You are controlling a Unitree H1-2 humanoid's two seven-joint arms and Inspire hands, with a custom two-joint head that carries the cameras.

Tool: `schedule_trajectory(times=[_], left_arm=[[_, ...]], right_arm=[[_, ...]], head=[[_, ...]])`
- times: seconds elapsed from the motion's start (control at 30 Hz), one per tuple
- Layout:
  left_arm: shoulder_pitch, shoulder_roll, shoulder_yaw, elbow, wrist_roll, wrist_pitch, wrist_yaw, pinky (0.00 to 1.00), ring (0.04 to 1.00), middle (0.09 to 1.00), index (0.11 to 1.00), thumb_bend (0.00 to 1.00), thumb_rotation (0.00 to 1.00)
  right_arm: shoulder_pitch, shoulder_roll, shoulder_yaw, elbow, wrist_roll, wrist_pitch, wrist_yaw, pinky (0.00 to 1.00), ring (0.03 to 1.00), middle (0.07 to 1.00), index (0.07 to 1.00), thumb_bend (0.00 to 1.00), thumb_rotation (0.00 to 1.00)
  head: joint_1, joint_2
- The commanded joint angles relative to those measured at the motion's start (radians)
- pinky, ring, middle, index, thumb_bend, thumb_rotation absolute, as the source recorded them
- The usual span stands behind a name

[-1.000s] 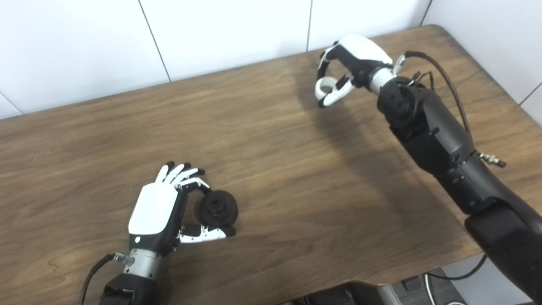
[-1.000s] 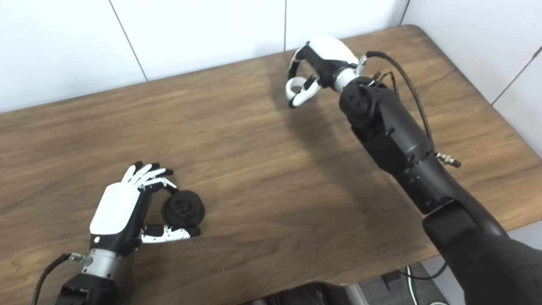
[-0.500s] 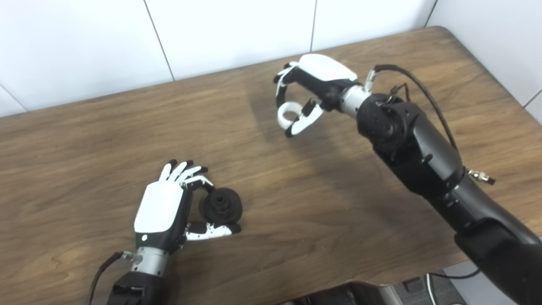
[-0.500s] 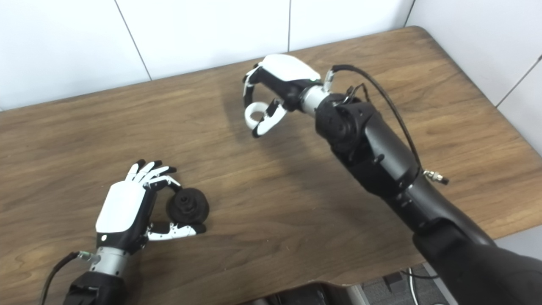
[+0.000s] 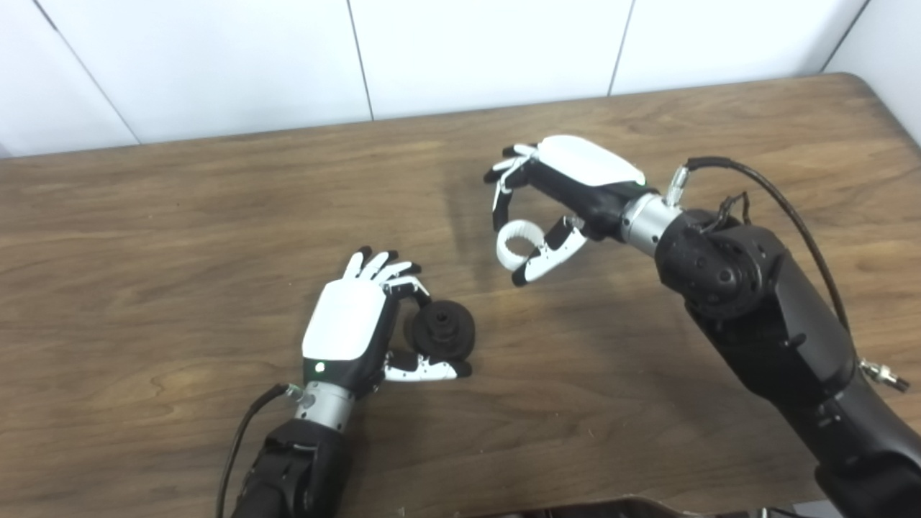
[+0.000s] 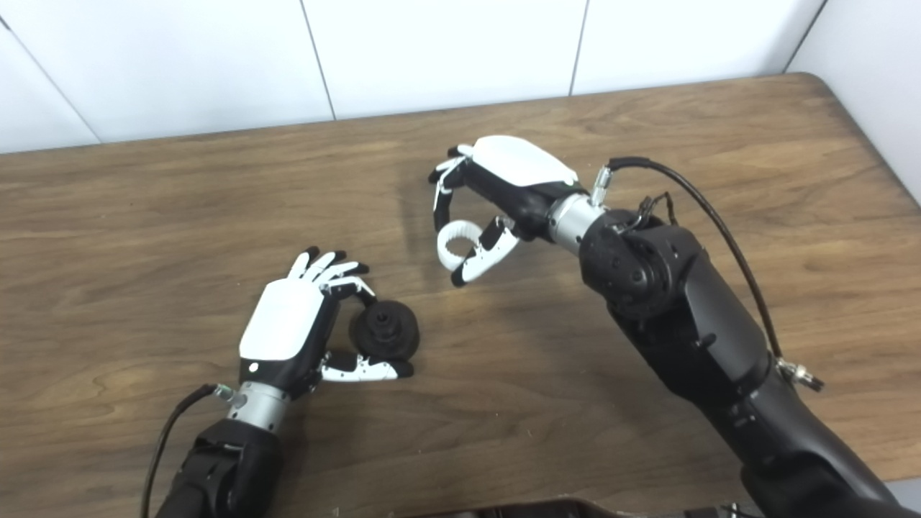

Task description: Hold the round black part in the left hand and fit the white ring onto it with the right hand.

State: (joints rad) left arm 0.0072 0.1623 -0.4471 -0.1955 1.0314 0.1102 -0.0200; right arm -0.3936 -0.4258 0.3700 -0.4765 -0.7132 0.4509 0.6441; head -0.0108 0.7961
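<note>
The round black part (image 5: 442, 330) stands on edge on the wooden table (image 5: 144, 216), its hub facing the camera. My left hand (image 5: 352, 327) grips it between thumb below and a finger above. My right hand (image 5: 561, 187) hovers above the table, up and to the right of the part. It holds the white ring (image 5: 516, 239) between thumb and fingers. The ring also shows in the right eye view (image 6: 456, 239), a short gap away from the black part (image 6: 385, 329).
A white tiled wall (image 5: 468, 50) runs along the table's far edge. The table's front edge (image 5: 504, 503) lies at the bottom. A black cable (image 5: 770, 194) loops off my right forearm.
My right hand has carried the white ring from the far right of the table leftward and nearer, close to the black part. The camera has panned too. The left hand keeps its grip.
</note>
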Motion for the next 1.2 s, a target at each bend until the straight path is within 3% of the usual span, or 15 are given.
schedule_trajectory(times=[0.0, 0.67, 1.17], left_arm=[[0.004, -0.003, -0.03, 0.005, 0.023, 0.01, -0.059, 1.0, 0.918, 0.815, 0.485, 0.52, 0.05], [-0.014, -0.035, -0.061, 0.002, 0.042, 0.051, -0.065, 0.99, 0.914, 0.814, 0.485, 0.52, 0.05], [-0.017, -0.032, -0.067, -0.002, 0.039, 0.061, -0.066, 0.99, 0.912, 0.813, 0.485, 0.52, 0.05]], right_arm=[[-0.029, 0.001, -0.007, -0.05, -0.002, -0.031, -0.002, 1.0, 0.967, 0.846, 0.483, 0.52, 0.13], [-0.01, 0.061, 0.013, -0.145, 0.011, -0.031, 0.079, 1.0, 0.981, 0.857, 0.483, 0.52, 0.13], [0.004, 0.098, 0.037, -0.103, -0.002, -0.058, 0.073, 1.0, 0.986, 0.861, 0.483, 0.52, 0.13]], head=[[0.006, 0.003], [0.069, 0.055], [0.065, 0.063]])
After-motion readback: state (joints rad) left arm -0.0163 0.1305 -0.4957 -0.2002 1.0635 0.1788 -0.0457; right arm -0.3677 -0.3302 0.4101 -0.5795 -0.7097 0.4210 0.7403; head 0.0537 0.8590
